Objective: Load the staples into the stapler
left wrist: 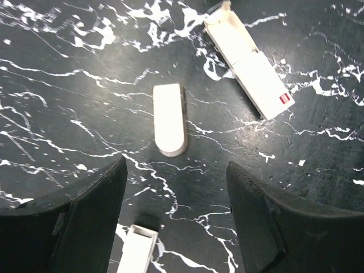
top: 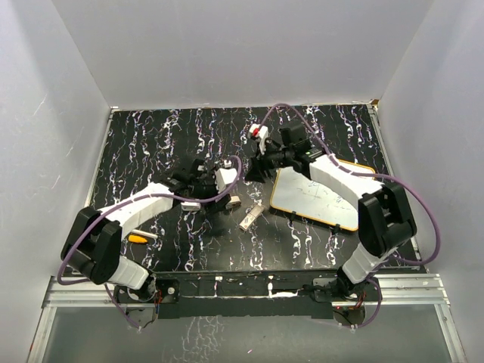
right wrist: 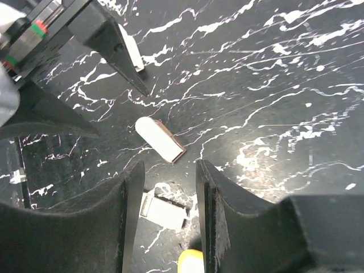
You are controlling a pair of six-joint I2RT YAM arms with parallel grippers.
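The stapler is a cream-white oblong with one rounded end, lying flat on the bench (left wrist: 68,85) straight ahead of the left pincer (left wrist: 176,166). It sits almost on the midline of the pincer's gap. Its long axis points directly away from the pincer, rounded end nearest, so the fingers would close across the narrow width and not the length. That pincer hovers with its fingers wide apart and grips nothing. A small white piece (left wrist: 137,247), which I cannot identify, lies on the bench under the gap, nearer than the stapler.

Farther ahead and off to that pincer's right lies the box of staples, a longer white body with a red label at its near end. It seems to be slid open, it lies on a diagonal, and it is apart from the stapler.

The right pincer (right wrist: 169,166) also faces the stapler from the opposite side. Its fingers are apart too, with a narrower gap and nothing held. From there the oblong lies just ahead and a little left, slanted across the gap.

Both arms are close in the top view, but the left looks the nearer and far better aligned — my guess is the pick falls to it, a short descent with no wrist turn
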